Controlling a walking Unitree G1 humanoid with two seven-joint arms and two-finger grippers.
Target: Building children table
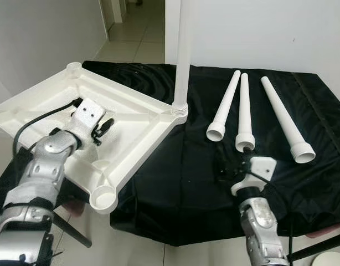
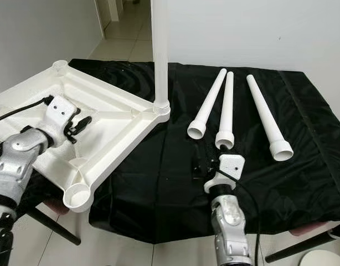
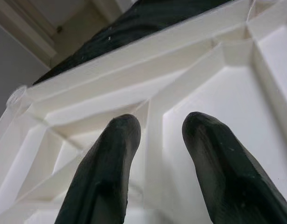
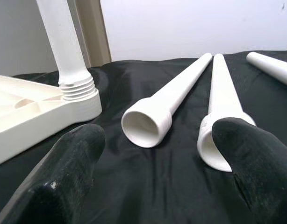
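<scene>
Left eye view: I see my left gripper point(image 1: 103, 128) over the upturned white tabletop point(image 1: 131, 105) and my right gripper point(image 2: 205, 164) short of three loose legs.

From the left: the tabletop lies underside up on the black cloth point(image 1: 186, 183), overhanging its left edge, with my left fingers point(image 3: 106, 172) slightly parted above a rib, gripping nothing. One leg point(image 1: 185, 50) stands upright, screwed into the right corner socket. My right fingers point(image 4: 64, 172) are spread wide, empty; the left loose leg point(image 4: 167, 105) and middle leg point(image 4: 220, 88) lie ahead between them, the third leg point(image 1: 286, 119) further right.
</scene>
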